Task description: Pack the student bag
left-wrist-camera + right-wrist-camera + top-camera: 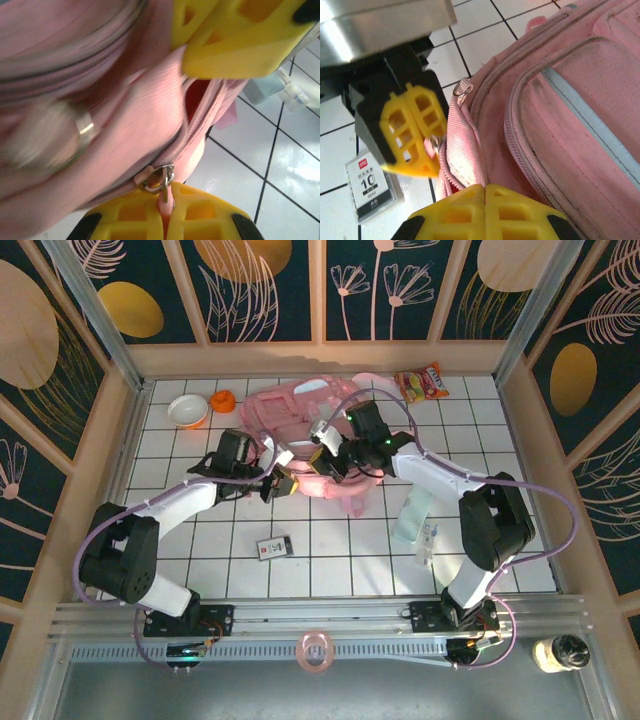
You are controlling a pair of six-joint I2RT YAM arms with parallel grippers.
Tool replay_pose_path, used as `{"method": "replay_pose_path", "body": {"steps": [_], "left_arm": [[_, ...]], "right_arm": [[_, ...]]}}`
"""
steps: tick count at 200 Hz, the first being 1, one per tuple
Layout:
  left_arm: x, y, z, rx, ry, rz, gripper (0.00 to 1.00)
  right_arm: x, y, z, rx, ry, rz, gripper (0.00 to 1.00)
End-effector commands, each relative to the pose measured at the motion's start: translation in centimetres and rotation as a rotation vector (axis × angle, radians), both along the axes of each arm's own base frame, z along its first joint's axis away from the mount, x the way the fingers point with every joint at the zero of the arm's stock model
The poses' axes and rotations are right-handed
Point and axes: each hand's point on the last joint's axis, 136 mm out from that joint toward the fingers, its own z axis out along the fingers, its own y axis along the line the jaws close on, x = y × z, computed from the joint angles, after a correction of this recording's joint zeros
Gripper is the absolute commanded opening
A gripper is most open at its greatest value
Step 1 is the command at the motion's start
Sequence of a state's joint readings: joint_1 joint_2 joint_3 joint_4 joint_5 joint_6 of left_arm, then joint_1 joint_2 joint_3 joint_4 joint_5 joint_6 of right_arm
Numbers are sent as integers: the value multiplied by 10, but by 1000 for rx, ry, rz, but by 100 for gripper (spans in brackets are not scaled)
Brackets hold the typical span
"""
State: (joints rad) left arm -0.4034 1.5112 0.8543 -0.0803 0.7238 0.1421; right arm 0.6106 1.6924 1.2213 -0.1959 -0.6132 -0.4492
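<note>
The student bag (pixel 300 412) is a soft pale-pink backpack lying at the back middle of the tiled table, seen close up in the left wrist view (pixel 100 110) and the right wrist view (pixel 560 115). My left gripper (pixel 283 486) (pixel 167 207) is shut on the bag's pink zipper pull, just below its metal ring (pixel 161 179). A short stretch of the zip is parted, with red lining (pixel 196 97) showing. My right gripper (pixel 326 456) (pixel 485 190) is shut at the lip of that opening, pinching the bag's fabric edge. The two grippers sit a few centimetres apart.
A white bowl (pixel 187 410) and an orange item (pixel 222 400) lie at the back left, a snack packet (pixel 421 382) at the back right. A small card box (pixel 274 547) (pixel 372 182) and a pale bottle (pixel 415 525) rest on nearer tiles. Wooden walls enclose the table.
</note>
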Motion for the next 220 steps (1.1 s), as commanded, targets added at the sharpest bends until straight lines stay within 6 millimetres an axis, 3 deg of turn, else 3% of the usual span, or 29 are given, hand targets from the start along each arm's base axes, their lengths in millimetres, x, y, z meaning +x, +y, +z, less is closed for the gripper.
{"method": "replay_pose_path", "body": {"steps": [1,15,35,51,64,69,111,139,178,198,210,214,220], "left_arm": [[-18,-34,34,-93,-41,-173,3],[-24,-46,42,-108,-55,-218,10],[-28,-48,44,-109,-70,-238,29],[-23,-40,45,-54,-143,-212,50],[-19,-29,44,-15,-189,-181,61],[-18,-25,46,-7,-213,-172,66],[-3,3,65,121,-546,-117,87],[3,1,59,168,-623,-173,88],[5,-22,32,191,-605,-293,88],[12,-33,28,174,-612,-309,86],[15,-40,31,138,-614,-310,74],[15,-42,32,124,-613,-313,63],[15,-45,35,105,-612,-314,37]], "right_arm": [[9,16,2,50,-39,-14,0],[8,15,-1,52,-38,-7,0],[6,2,2,69,-43,5,0],[-1,-13,11,86,-54,53,0],[-25,-18,14,76,-88,176,0],[-23,-30,17,68,-109,184,0],[-52,-56,14,-23,-220,371,0],[-51,-56,17,-30,-264,396,0],[-49,-52,29,-1,-295,408,0],[-49,-51,32,10,-297,412,0],[-48,-51,34,15,-298,405,0],[-46,-51,34,17,-295,395,0],[-41,-52,37,24,-285,368,0]]}}
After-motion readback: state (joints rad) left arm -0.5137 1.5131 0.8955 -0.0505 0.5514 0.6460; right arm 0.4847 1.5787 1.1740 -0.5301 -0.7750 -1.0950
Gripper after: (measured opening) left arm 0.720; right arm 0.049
